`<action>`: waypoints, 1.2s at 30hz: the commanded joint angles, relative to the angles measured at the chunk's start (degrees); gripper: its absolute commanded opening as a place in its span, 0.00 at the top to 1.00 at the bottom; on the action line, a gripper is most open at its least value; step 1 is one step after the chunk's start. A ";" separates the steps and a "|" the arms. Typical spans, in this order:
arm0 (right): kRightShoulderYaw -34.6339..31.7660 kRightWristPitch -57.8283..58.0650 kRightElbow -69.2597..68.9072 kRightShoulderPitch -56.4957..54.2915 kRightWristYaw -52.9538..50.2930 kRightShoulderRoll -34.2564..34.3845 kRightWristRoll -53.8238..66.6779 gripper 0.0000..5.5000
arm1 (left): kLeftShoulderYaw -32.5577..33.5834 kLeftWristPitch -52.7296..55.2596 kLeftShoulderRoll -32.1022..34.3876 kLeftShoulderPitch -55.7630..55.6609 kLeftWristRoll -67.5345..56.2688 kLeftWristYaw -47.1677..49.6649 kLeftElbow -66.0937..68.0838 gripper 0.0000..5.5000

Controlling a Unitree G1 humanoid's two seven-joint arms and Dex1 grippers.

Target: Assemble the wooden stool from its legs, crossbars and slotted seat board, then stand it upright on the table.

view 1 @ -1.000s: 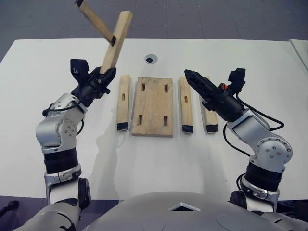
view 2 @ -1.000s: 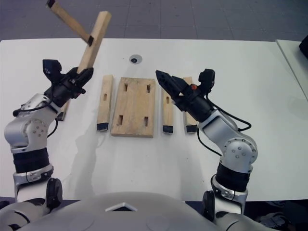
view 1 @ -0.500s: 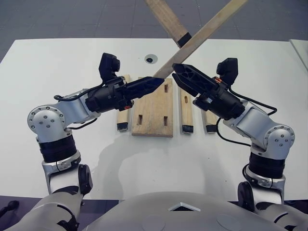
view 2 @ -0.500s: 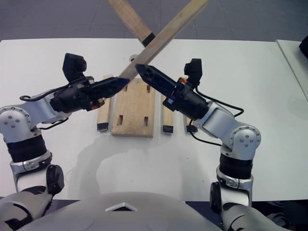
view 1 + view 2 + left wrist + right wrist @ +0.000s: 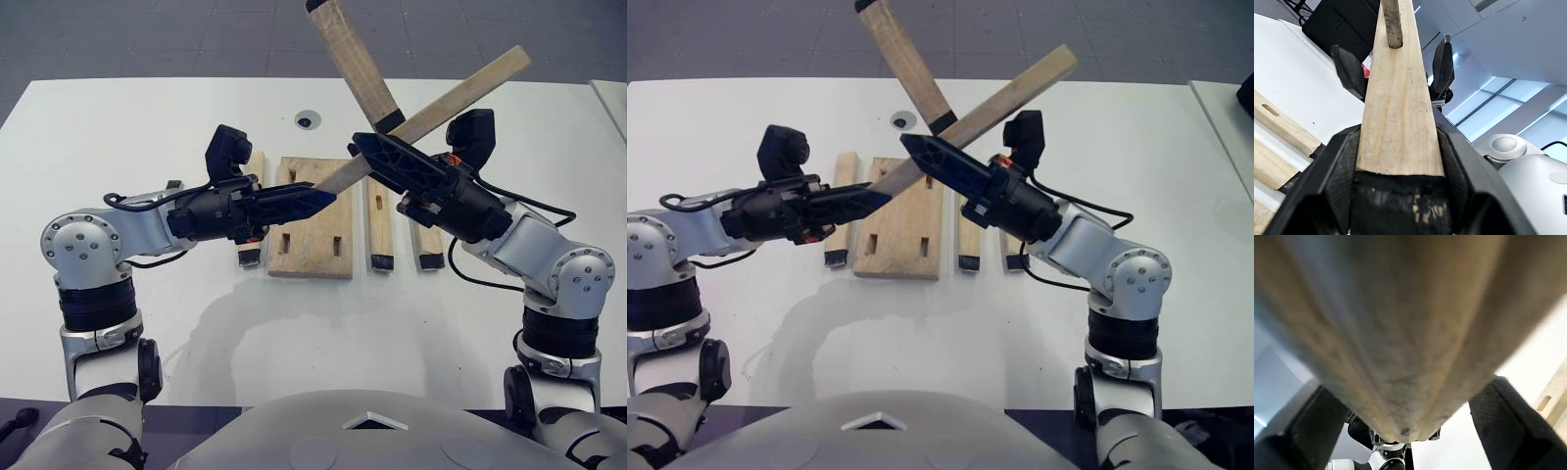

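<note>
My left gripper (image 5: 318,196) is shut on the lower end of a wooden leg (image 5: 460,93), which slants up to the right above the table. A crossbar (image 5: 353,59) sits in the leg's slot and points up and back. My right gripper (image 5: 361,147) is open, with a finger (image 5: 1442,58) on each side of the leg just below the crossbar. The slotted seat board (image 5: 313,240) lies flat on the table under both grippers. Loose legs lie beside it: one on the left (image 5: 249,253) and two on the right (image 5: 378,225) (image 5: 428,250).
The white table (image 5: 98,127) has a small round hole (image 5: 308,119) behind the seat board. Bare table surface spreads to the far left, the far right and in front of the parts.
My left arm swung the leg and crossbar from the left side to over the seat board and tilted them right. My right gripper rose off the table and closed in around the leg.
</note>
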 commanded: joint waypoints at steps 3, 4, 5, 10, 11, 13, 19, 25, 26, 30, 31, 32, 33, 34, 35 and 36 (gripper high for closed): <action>0.54 0.27 -0.72 -0.08 2.74 -2.48 0.08 0.49 | -0.48 -0.55 2.23 -0.03 -0.60 -1.89 0.94 0.63; 0.69 0.37 -0.69 -0.09 3.13 -2.87 -0.18 0.52 | -0.66 -0.64 2.39 -0.16 -0.39 -2.20 1.05 0.63; 0.84 0.59 -0.84 -0.08 3.68 -3.29 -0.54 0.54 | -0.82 -0.71 2.51 -0.27 -0.21 -2.53 1.11 0.63; 1.12 0.48 -0.39 -0.91 4.74 -4.54 -0.28 0.63 | -1.33 -0.96 3.08 -0.47 -0.46 -3.67 1.10 0.63; 1.07 0.56 -0.50 -1.00 5.06 -4.87 -0.09 0.63 | -1.38 -1.03 3.19 -0.45 -0.45 -3.81 1.12 0.63; 0.81 1.01 -1.07 -1.05 6.53 -5.77 0.62 0.63 | -1.52 -1.18 3.29 -0.75 -0.24 -4.11 1.43 0.63; 0.08 0.23 -0.43 -2.29 8.09 -7.49 2.94 0.63 | -1.76 -2.44 3.12 -1.73 0.90 -6.01 1.34 0.57; -0.97 0.01 1.29 -2.11 8.69 -9.26 1.71 0.63 | 0.85 -6.91 2.75 -1.10 1.47 -4.27 2.07 0.39; -1.22 0.04 1.40 -1.85 8.83 -9.58 1.41 0.63 | 1.47 -8.05 2.86 -0.99 2.32 -3.84 2.04 0.35; -3.23 0.41 0.91 1.21 10.58 -12.09 -1.87 0.63 | 1.79 -17.93 3.47 0.61 15.25 -1.56 -0.37 0.23; -3.85 0.46 0.56 2.18 11.16 -12.69 -2.63 0.63 | 0.80 -20.52 3.86 1.73 20.16 0.07 -1.61 0.20; -4.48 0.44 0.15 3.07 11.63 -13.18 -3.30 0.63 | -0.81 -24.34 4.37 3.79 26.00 0.60 -4.05 0.17; -4.98 0.34 -0.21 3.74 11.93 -13.46 -3.69 0.63 | -1.74 -26.21 4.48 6.01 29.26 0.97 -6.12 0.15; -5.48 0.11 -0.61 4.37 11.90 -13.66 -3.86 0.63 | -4.33 -28.12 5.72 8.78 34.81 2.50 -8.48 0.11; -5.85 -0.15 -0.98 4.86 11.81 -13.75 -3.92 0.63 | -6.55 -29.86 6.58 11.23 39.44 3.53 -10.28 0.08; -6.13 -0.43 -1.38 5.25 11.63 -13.89 -4.15 0.63 | -9.51 -30.93 7.92 13.65 44.72 5.45 -11.87 0.05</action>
